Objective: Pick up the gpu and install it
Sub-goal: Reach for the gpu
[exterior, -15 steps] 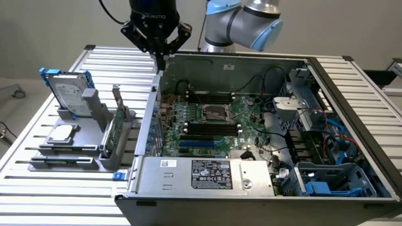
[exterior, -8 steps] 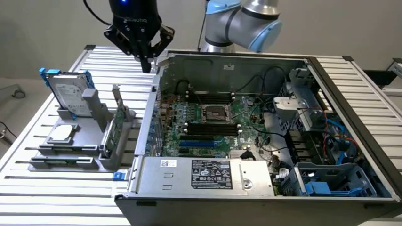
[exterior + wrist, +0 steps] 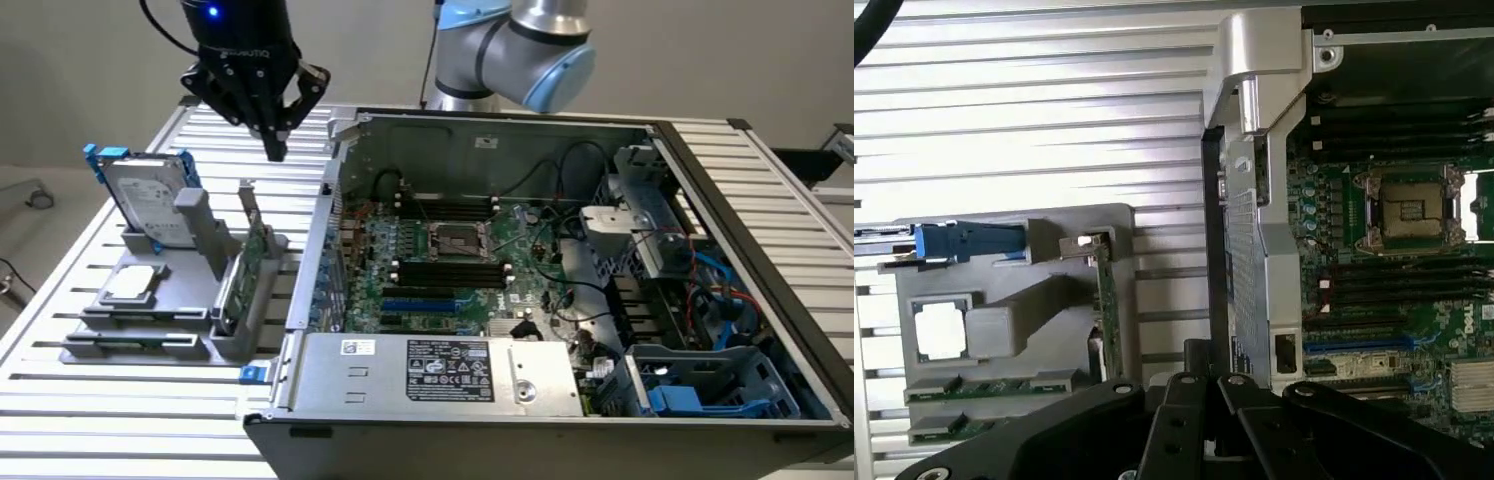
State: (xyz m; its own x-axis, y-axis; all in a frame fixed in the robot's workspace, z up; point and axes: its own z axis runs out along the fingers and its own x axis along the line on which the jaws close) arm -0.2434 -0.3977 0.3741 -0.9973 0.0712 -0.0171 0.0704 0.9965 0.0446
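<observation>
I log the pincer (image 3: 275, 150) clenched on nothing, hanging above the slatted tabletop (image 3: 134, 440) between the grey holder (image 3: 196, 225) and the open computer case (image 3: 481, 140), with the gpu (image 3: 234, 285) standing on edge in that holder, apart from the pincer.

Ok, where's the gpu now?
On the exterior view's left, the gpu stands on edge in the grey holder, between the hard drive and the computer case.
</observation>
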